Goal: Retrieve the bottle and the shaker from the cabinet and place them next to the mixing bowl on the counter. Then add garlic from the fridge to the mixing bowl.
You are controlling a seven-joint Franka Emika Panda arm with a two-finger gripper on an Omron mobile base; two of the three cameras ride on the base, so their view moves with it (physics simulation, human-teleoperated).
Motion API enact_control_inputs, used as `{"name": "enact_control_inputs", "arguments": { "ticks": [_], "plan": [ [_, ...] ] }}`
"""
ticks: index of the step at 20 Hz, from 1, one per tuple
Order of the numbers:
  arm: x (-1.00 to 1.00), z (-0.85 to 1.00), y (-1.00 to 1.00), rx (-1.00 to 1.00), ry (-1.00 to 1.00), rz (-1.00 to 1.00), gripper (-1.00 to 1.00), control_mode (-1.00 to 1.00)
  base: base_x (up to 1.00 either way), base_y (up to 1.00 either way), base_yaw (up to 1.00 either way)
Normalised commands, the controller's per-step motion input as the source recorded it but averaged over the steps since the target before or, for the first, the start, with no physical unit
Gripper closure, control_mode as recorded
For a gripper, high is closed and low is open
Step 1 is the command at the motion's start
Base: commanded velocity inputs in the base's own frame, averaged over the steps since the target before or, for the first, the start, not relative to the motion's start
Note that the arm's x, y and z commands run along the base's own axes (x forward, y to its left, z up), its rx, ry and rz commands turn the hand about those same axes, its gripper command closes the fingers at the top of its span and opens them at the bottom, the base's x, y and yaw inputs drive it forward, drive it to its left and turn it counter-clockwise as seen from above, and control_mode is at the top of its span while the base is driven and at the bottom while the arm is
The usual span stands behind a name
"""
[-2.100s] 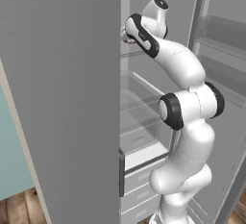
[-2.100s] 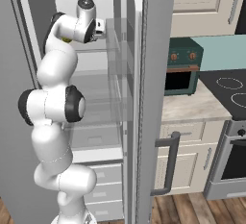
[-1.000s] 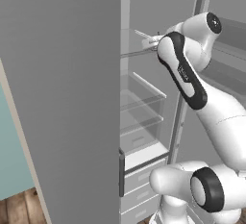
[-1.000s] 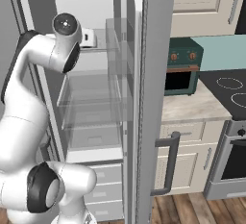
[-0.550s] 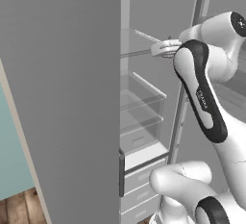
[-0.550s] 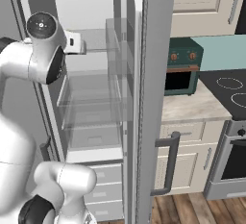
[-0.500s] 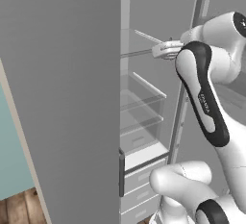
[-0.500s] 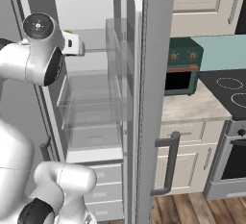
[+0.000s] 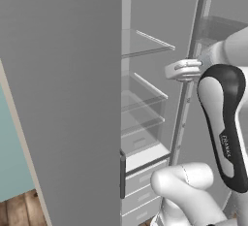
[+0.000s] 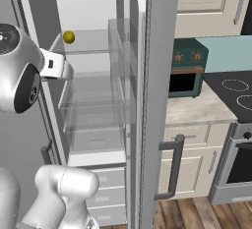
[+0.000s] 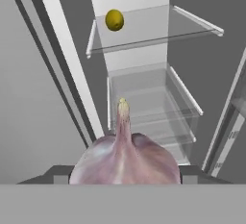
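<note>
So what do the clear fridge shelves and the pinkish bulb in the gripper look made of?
The clear fridge shelves look like glass or clear plastic: see-through, with pale bright edges. The pinkish-white pointed garlic bulb looks organic, with a matte, papery, faintly streaked skin. Being rendered, neither is certain.

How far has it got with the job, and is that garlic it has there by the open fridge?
Yes. In the hand view a pinkish-white garlic sits close between the hand's fingers, apparently gripped, outside the open fridge. A small yellow fruit sits on a glass shelf inside. Left to do: carry the garlic to the mixing bowl. The bottle, shaker and bowl are out of sight, so that part can't be judged.
</note>
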Motion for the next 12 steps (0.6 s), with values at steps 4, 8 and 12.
{"name": "enact_control_inputs", "arguments": {
  "ticks": [4,8,12],
  "plan": [
    [-0.47,-0.14,-0.16,0.00,0.00,-0.09,1.00,-1.00,0.00,0.00,0.00],
    [-0.09,-0.02,-0.02,0.00,0.00,-0.02,1.00,-1.00,0.00,0.00,0.00],
    [0.00,0.00,0.00,0.00,0.00,0.00,1.00,-1.00,0.00,0.00,0.00]
  ]
}}
